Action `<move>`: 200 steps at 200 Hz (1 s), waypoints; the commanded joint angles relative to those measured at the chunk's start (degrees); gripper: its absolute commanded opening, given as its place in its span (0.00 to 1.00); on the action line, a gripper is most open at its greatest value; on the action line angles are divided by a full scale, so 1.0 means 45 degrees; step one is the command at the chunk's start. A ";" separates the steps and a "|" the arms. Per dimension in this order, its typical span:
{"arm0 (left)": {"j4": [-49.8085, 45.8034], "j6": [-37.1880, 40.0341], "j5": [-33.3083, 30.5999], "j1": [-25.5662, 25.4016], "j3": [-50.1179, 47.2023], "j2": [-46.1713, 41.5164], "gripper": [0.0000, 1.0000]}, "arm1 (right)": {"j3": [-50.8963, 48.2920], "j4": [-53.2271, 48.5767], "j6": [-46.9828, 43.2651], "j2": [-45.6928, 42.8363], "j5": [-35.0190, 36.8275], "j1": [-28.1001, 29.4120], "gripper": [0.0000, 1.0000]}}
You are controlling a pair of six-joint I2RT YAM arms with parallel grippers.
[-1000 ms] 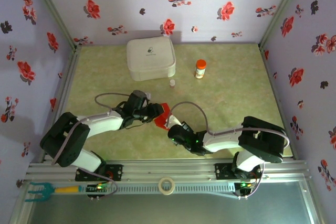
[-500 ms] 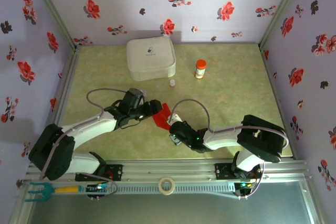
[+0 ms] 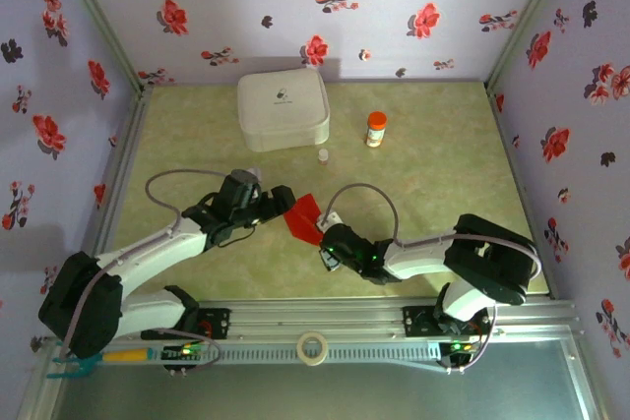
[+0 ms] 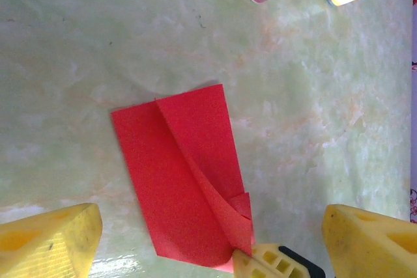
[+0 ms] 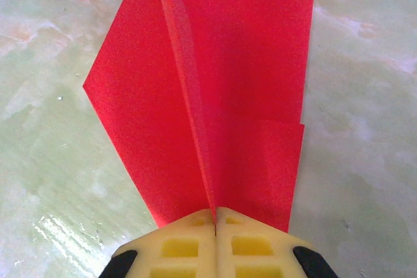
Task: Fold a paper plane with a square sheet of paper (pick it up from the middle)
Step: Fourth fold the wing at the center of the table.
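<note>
The paper [image 3: 305, 215] lies on the table [image 3: 443, 184] in front of the case [image 3: 283, 110], well apart from it. From above, both grippers meet at the paper, but their jaws are too small to read there. The left wrist view shows the left gripper [image 4: 208, 239] spread wide, a yellow finger [image 4: 49, 239] on either side of the paper and clear of it, and a diagonal flap across the sheet. The right wrist view shows the right gripper [image 5: 215, 222] pressed together, pinching a raised ridge at the paper's edge. A bottle [image 3: 375, 129] stands right of the case, and a vial in front of its right corner.
</note>
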 commanded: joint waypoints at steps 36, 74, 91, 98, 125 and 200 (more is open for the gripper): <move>-0.0048 -0.0133 -0.0166 0.0082 -0.0162 -0.0075 0.88 | -0.0476 0.1203 0.1429 -0.0131 -0.2024 -0.0760 0.00; 0.0308 -0.0067 0.0116 0.0092 -0.0293 -0.0025 0.80 | -0.0518 0.2022 0.2699 0.0035 -0.4079 -0.1691 0.00; 0.0647 -0.0047 0.0325 0.0079 -0.0437 0.0003 0.72 | -0.0493 0.2226 0.3283 0.0242 -0.4866 -0.2094 0.00; 0.0765 -0.0013 0.0424 0.0092 -0.0461 0.0042 0.68 | -0.0518 0.2387 0.3484 0.0310 -0.5141 -0.2232 0.00; 0.1118 0.0033 0.0735 0.0094 -0.0542 0.0276 0.54 | -0.0527 0.2876 0.4253 0.0746 -0.6011 -0.2687 0.00; 0.2203 0.0035 0.1959 0.0092 -0.0415 0.1446 0.37 | -0.0725 0.5412 0.6302 0.2284 -0.7878 -0.3494 0.00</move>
